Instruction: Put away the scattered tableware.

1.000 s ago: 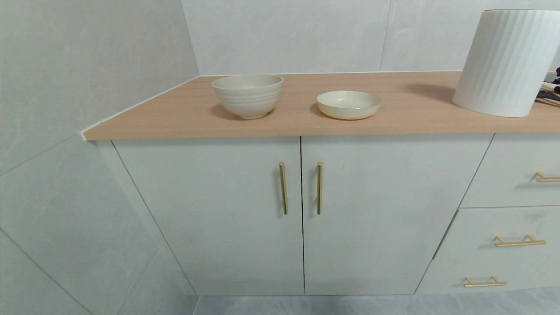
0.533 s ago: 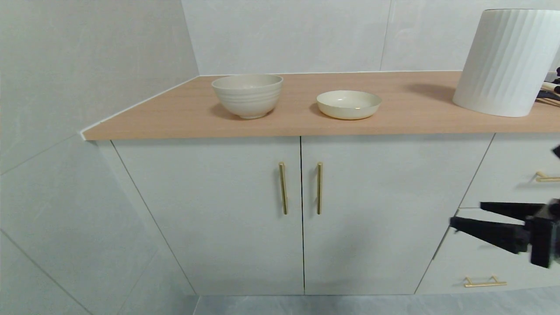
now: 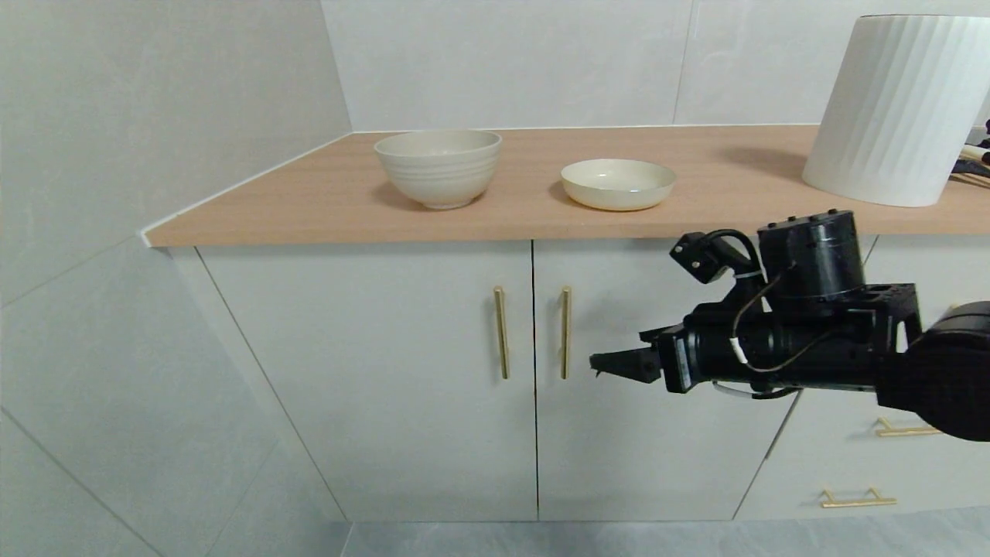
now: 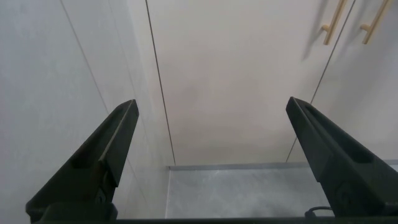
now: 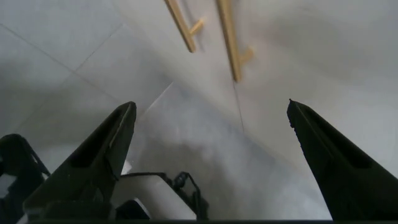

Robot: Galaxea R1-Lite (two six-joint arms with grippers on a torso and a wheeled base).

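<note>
Wooden bench (image 3: 309,210) carries the tableware as it did a second ago: the ribbed beige bowl (image 3: 438,168) sits upright toward the left end, and the shallow cream dish (image 3: 618,184) lies to its right, apart from it and nearer the front edge. Neither has shifted. What differs is the right arm. A second ago it was out of the head view, half a second ago it was just entering from the right in front of the drawers, and now the right gripper (image 3: 607,362) reaches across the right cabinet door (image 3: 657,433), below the bench's front edge, its tip just beside that door's gold handle (image 3: 565,333) without touching it. From the right wrist view the right gripper (image 5: 209,106) has its jaws spread wide with nothing between them, pointing toward the two gold handles and the grey floor (image 5: 205,143) beyond. The left gripper (image 4: 211,104) is held back from the cabinet, out of the head view, facing the left cabinet door (image 4: 236,81) and the corner by the wall and the floor; its jaws are likewise spread wide, holding and touching nothing. A tall white ribbed container (image 3: 897,108) stands at the bench's right end, well apart from the dish, and the left door's handle (image 3: 501,333) hangs just beside the seam between the doors.
</note>
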